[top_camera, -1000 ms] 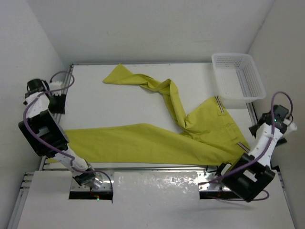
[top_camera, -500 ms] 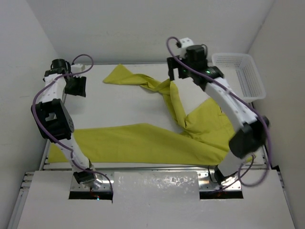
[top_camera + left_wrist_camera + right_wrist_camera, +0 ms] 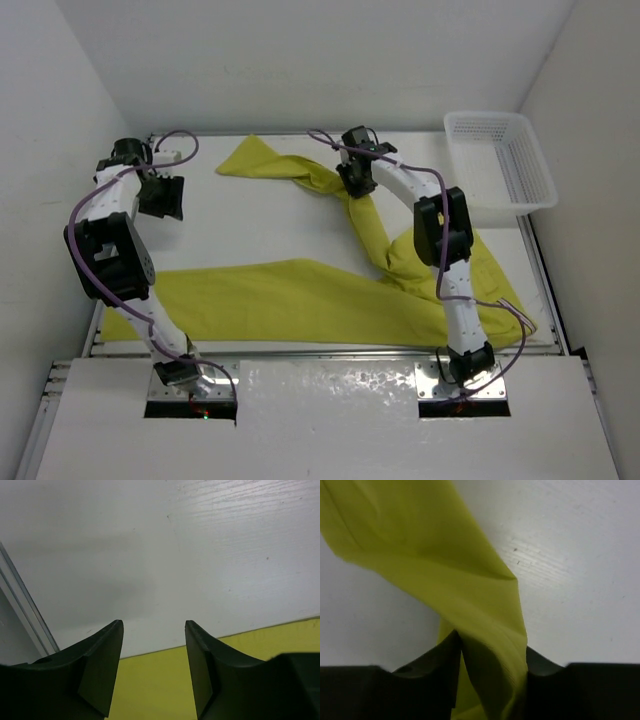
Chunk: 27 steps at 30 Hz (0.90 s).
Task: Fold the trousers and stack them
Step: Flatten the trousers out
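Note:
The mustard-yellow trousers (image 3: pixel 300 295) lie spread on the white table. One leg runs left along the front; the other twists away to the back left. My right gripper (image 3: pixel 354 185) is down on the twisted leg near the back middle. In the right wrist view a bunched fold of the trousers (image 3: pixel 445 555) fills the gap of the right gripper (image 3: pixel 491 642), touching both fingers. My left gripper (image 3: pixel 165 200) hovers over the back left of the table. The left wrist view shows the left gripper (image 3: pixel 153 625) open with nothing between its fingers and trousers cloth (image 3: pixel 160 690) below it.
A white mesh basket (image 3: pixel 535 165) stands at the back right corner. White walls close in the table on three sides. A metal rail (image 3: pixel 30 625) runs along the table's left edge, close to the left gripper.
The right arm swung from the front right edge to the back middle, came down on the twisted leg, and its jaws closed on the cloth. The left gripper shifted slightly along the back left.

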### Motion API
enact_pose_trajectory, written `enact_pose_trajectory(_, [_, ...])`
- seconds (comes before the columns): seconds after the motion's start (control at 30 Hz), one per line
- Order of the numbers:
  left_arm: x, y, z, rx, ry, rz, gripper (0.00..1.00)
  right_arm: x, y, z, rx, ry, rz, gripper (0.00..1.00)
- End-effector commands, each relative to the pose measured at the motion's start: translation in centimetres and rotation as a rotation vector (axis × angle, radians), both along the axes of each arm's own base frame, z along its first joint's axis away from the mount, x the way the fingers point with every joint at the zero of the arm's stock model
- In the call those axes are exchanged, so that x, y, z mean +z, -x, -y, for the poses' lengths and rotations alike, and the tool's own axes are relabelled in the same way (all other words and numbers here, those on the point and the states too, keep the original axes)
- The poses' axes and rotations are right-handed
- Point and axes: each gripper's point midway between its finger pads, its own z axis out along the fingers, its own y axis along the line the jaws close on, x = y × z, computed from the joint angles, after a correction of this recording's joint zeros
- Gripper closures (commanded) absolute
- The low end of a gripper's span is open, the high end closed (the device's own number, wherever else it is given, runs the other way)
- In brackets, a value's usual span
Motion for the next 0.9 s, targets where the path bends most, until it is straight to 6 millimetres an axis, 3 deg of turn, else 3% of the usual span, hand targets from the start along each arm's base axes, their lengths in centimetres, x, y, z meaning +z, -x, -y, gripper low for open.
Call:
enact_pose_trajectory(0.0, [2.2, -0.9, 0.2, -0.002, -0.009, 0.069, 0.5, 5.4, 1.1, -1.3, 0.086, -0.062, 0.098, 0.87])
enact_pose_trajectory(0.03, [2.0, -1.0, 0.2, -0.001, -0.003, 0.064, 0.5, 5.6, 1.8, -1.7, 0.107, -0.056, 0.098, 0.98])
enact_pose_trajectory(0.07, [2.2, -1.3, 0.2, -0.005, -0.001, 0.071, 0.5, 6.1, 2.3, -1.7, 0.121, -0.046, 0.114, 1.0])
enact_pose_trajectory(0.1, [2.1, -1.4, 0.3, -0.003, 0.003, 0.07, 0.5, 4.8, 4.3, -2.1, 0.153, -0.004, 0.093, 1.0])
enact_pose_trajectory(0.13, [2.2, -1.8, 0.4, -0.006, 0.017, 0.074, 0.52, 7.5, 5.1, -2.7, 0.213, 0.007, 0.166, 1.0])
enact_pose_trajectory(0.17, [2.4, -2.1, 0.5, -0.01, 0.023, 0.081, 0.52, 8.3, 5.4, -3.6, 0.248, 0.004, 0.228, 1.0])
enact_pose_trajectory(0.2, [2.3, -2.3, 0.5, -0.011, 0.029, 0.082, 0.52, 6.7, 8.4, -5.1, 0.327, 0.044, 0.217, 1.0])
enact_pose_trajectory(0.27, [2.2, -3.1, 0.8, -0.011, 0.044, 0.1, 0.52, 7.3, 11.4, -6.9, 0.468, 0.066, 0.281, 1.0])
enact_pose_trajectory(0.3, [2.1, -3.4, 0.9, -0.012, 0.05, 0.104, 0.52, 7.2, 13.6, -8.9, 0.557, 0.092, 0.298, 1.0])
enact_pose_trajectory(0.37, [1.7, -4.8, 1.6, -0.029, 0.056, 0.104, 0.52, 6.8, 15.6, -9.8, 0.642, 0.132, 0.319, 1.0])
enact_pose_trajectory(0.43, [1.5, -6.8, 2.4, -0.048, 0.059, 0.102, 0.52, 5.1, 18.1, -10.4, 0.687, 0.123, 0.267, 1.0])
enact_pose_trajectory(0.47, [1.5, -7.8, 3.8, -0.078, 0.06, 0.105, 0.52, 4.2, 18.9, -10.1, 0.69, 0.119, 0.237, 1.0])
enact_pose_trajectory(0.6, [1.9, -13.0, 6.6, -0.101, 0.094, 0.166, 0.45, 3.3, 20.2, -10.3, 0.703, 0.089, 0.215, 1.0])
enact_pose_trajectory(0.7, [0.3, -16.6, 7.2, -0.029, 0.154, 0.192, 0.42, 2.6, 20.5, -10.4, 0.721, 0.091, 0.198, 1.0])
enact_pose_trajectory(0.8, [-1.0, -18.0, 8.3, -0.016, 0.15, 0.196, 0.4, 2.0, 20.8, -10.4, 0.728, 0.099, 0.176, 1.0])
enact_pose_trajectory(0.87, [-3.1, -17.5, 9.4, -0.041, 0.104, 0.139, 0.38, 2.0, 20.8, -10.3, 0.721, 0.103, 0.176, 1.0])
